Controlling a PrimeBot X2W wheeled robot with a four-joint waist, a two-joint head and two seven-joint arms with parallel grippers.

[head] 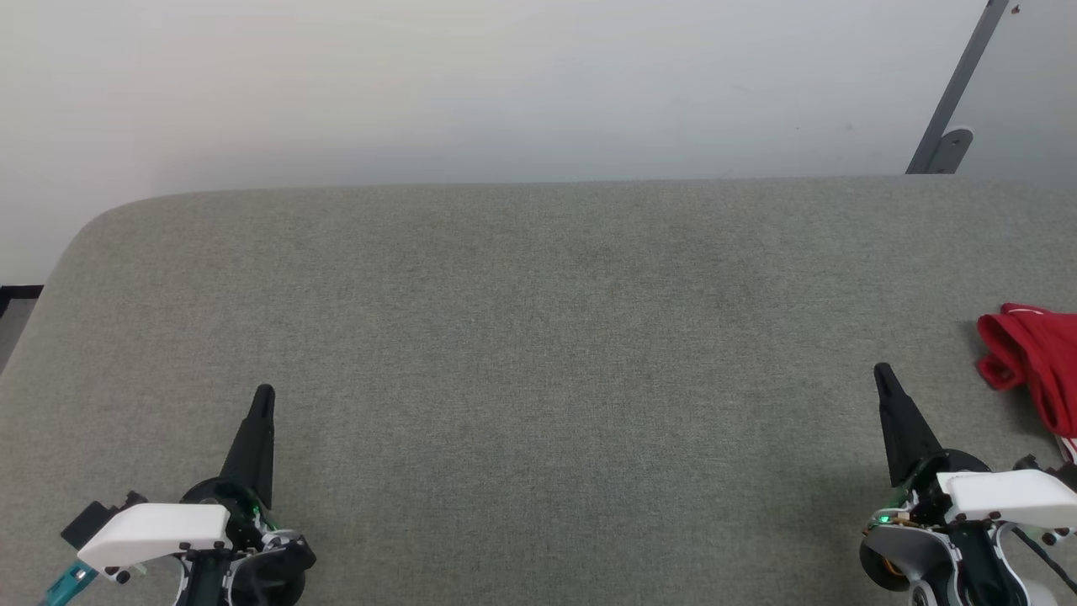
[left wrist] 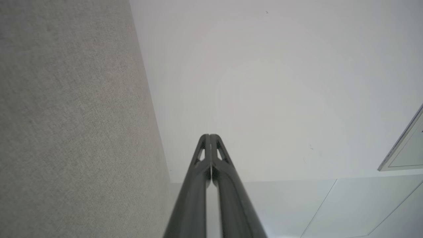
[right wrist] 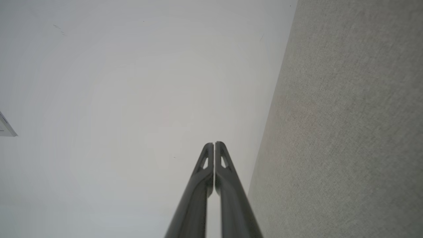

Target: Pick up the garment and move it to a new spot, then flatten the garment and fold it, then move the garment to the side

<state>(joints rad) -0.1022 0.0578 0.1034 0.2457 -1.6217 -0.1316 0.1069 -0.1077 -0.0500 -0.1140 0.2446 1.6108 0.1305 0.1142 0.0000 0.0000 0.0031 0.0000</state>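
Garment (head: 1033, 353) first: bright red, bunched up on the grey fabric worktop (head: 538, 337), right at the right-hand edge of the head view and partly cut off by the frame. A sliver of striped trim shows at its lower end. The right tool (head: 883, 372) is clenched, pressed into one dark point and grasping nothing. It sits near the garment but apart from it, with the cloth off to its right. Across the worktop, the left tool (head: 264, 394) is clenched and empty-handed too, well apart from the garment. In the left wrist view the fingers (left wrist: 195, 185) meet tip to tip, with worktop fabric on one side and the pale wall (left wrist: 264, 82) beyond. The right wrist view gives the same picture, flipped. A grey metal bar (head: 955, 93) leans against the wall at upper right.
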